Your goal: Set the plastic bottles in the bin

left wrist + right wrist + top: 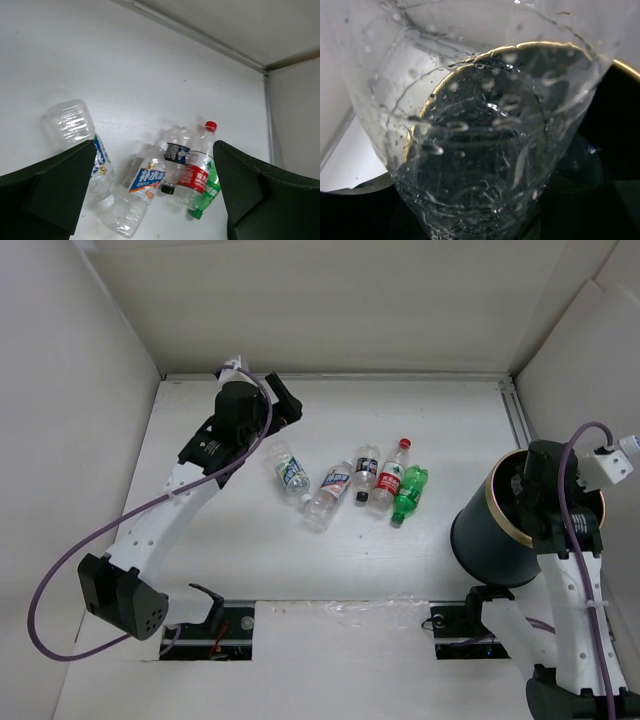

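At four o'clock, nearest the bases, the right gripper [528, 490] hangs over the round dark bin with a tan rim [480, 540]. A clear droplet-flecked plastic bottle [480, 130] fills its camera above the mouth; whether the jaws pinch it I cannot tell. Released off-centre, it could hit the rim and bounce out.

At centre lie five more. The clear bottle with a blue-and-white label [145, 177] and the red-capped bottle [199, 172] carry Chinese characters too small to read.

At eleven o'clock the left gripper [154, 150] is spread wide and empty. Closing on one could roll its touching neighbours.
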Controlling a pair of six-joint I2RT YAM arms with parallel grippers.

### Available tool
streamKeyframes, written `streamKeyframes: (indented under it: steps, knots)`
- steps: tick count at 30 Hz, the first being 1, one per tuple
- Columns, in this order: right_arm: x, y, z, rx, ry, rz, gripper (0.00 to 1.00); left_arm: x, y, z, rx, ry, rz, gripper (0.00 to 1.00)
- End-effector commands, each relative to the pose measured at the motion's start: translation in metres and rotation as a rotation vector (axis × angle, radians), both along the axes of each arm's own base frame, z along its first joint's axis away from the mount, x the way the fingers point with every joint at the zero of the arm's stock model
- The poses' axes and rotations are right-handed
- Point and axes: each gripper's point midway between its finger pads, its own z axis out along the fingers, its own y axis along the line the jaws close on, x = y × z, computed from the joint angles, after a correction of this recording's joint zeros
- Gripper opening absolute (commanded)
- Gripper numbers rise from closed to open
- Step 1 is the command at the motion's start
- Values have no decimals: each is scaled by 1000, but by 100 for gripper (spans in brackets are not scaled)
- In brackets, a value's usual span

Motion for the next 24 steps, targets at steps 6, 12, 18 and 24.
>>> streamKeyframes:
  steps: [6, 12, 18, 24]
  knots:
    - [-17, -10, 21, 9, -90, -75, 100, -3, 29, -25, 67, 73, 133, 100]
    - [-25, -10, 39, 10, -137, -76, 100, -6, 30, -69, 63, 202, 177, 100]
    - [2, 47, 82, 4, -296, 353, 100, -7, 25, -127, 66, 316, 190, 100]
    - [48, 135, 82, 59, -263, 866, 100, 4, 25, -180, 116, 448, 262, 100]
